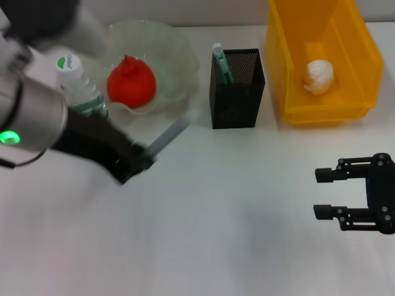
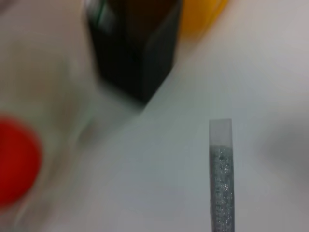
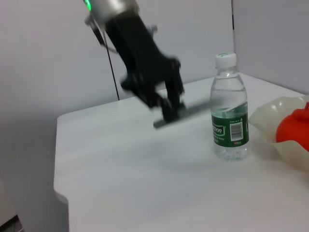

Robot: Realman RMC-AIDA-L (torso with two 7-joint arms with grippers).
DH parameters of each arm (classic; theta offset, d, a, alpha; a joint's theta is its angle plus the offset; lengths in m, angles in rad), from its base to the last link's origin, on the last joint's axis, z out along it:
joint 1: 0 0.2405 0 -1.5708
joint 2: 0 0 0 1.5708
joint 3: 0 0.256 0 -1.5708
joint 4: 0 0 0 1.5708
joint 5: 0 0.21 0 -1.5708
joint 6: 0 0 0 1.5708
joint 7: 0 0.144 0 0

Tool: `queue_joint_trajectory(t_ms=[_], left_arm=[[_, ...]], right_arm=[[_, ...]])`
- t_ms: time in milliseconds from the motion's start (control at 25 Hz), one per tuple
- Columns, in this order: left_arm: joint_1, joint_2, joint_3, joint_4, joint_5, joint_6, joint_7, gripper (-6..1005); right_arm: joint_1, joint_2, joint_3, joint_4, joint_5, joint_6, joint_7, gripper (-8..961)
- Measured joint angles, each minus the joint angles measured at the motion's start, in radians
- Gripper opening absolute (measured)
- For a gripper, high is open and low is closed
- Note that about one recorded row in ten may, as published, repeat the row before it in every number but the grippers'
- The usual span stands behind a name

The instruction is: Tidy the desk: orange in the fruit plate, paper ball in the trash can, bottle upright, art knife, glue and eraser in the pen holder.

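A white counter [image 1: 234, 216] carries the scene. At its far right sits the yellow trash can [image 1: 355, 92], the paper ball [image 1: 318, 76] lying inside. On the far left, the translucent fruit plate [image 1: 176, 61] holds the orange [image 1: 130, 82], with the bottle [image 1: 79, 83] standing upright just beside it. Between plate and bin stands the black mesh pen holder [image 1: 237, 92], a green-and-white item [image 1: 221, 61] poking from it. The left claw [image 1: 139, 161], raised above the counter near the plate, is clamped on a slim grey glue stick [image 1: 171, 134] pointing toward the holder. The right claw [image 1: 324, 192] hovers at the near right, fingers spread and holding nothing.
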Motion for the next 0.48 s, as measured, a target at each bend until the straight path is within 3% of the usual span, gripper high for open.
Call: queue_joint_trajectory(t_ms=[160, 240, 320, 480], left_arm=[[0.006, 0.001, -0.216, -0.018, -0.378, -0.006, 0.135, 159], [0.011, 0.001, -0.269, -0.053, -0.508, -0.039, 0.220, 156], [0.020, 0.000, -0.281, -0.098, -0.586, -0.107, 0.307, 153], [0.027, -0.001, -0.214, -0.270, -0.656, -0.336, 0.474, 151]], right_arm=[[-0.003, 0.001, 0.001, 0.016, 0.002, 0.001, 0.000, 615], [-0.002, 0.001, 0.002, 0.031, 0.006, 0.000, 0.000, 615], [0.000, 0.001, -0.001, 0.043, 0.007, 0.000, 0.000, 614], [0.002, 0.003, -0.006, 0.057, 0.005, 0.002, 0.000, 614]])
